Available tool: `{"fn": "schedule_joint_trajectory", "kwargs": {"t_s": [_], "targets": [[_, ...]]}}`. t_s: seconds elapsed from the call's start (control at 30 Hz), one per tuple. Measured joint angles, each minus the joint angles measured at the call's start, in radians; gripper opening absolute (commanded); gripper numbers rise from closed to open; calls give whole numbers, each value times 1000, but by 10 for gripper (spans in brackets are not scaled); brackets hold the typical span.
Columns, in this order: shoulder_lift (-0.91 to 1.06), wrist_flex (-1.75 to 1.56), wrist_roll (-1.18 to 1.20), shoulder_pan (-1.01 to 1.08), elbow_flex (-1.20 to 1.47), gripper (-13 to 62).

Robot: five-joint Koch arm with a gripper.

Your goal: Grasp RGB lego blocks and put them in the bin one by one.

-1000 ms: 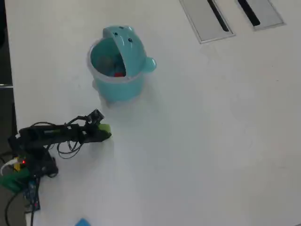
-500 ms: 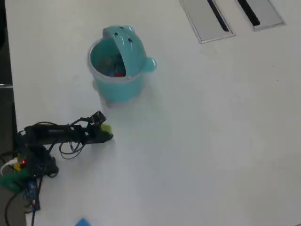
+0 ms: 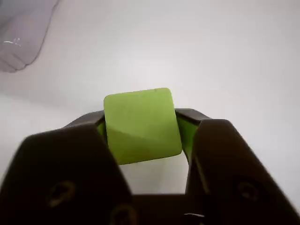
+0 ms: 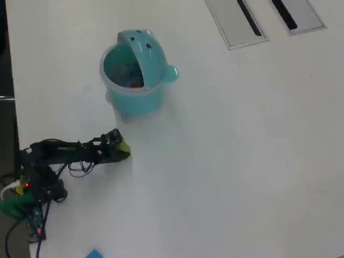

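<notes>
1. In the wrist view the claw (image 3: 143, 129) is clamped on the yellow-green cube (image 3: 142, 125), one dark jaw pressing each side of it, so the cube fills the middle of the frame.
2. Behind the cube in that view lies bare white worktop (image 3: 225, 51); a pale blurred shape sits in the upper left corner and I cannot tell what it is.
3. In the overhead view the arm (image 4: 64, 153) stretches from the lower left edge toward the right, and the yellow-green cube (image 4: 123, 149) shows at its tip in the lower left part of the frame.
4. The teal bin (image 4: 135, 72) stands in the upper left of the overhead frame, above the claw and apart from it, with its animal-face lid tipped up at the right side of the rim.
5. Inside the bin a red cube (image 4: 136, 83) is visible near the lower rim.
6. A light blue cube (image 4: 94, 253) lies at the bottom edge of the overhead frame, well apart from the bin.
7. Two grey slotted panels (image 4: 236, 21) sit along the top edge, upper right.
</notes>
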Motion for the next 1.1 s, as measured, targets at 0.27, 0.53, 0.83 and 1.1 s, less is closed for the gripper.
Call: {"fn": "schedule_joint_trajectory", "kwargs": {"t_s": [0.27,0.53,0.83,1.1], "targets": [[28,-21,75,-21,11,124],[172,-21,127,-58,11,124],[345,64,170,-95,-78,124],[469,72,241,-167,-140,124]]}}
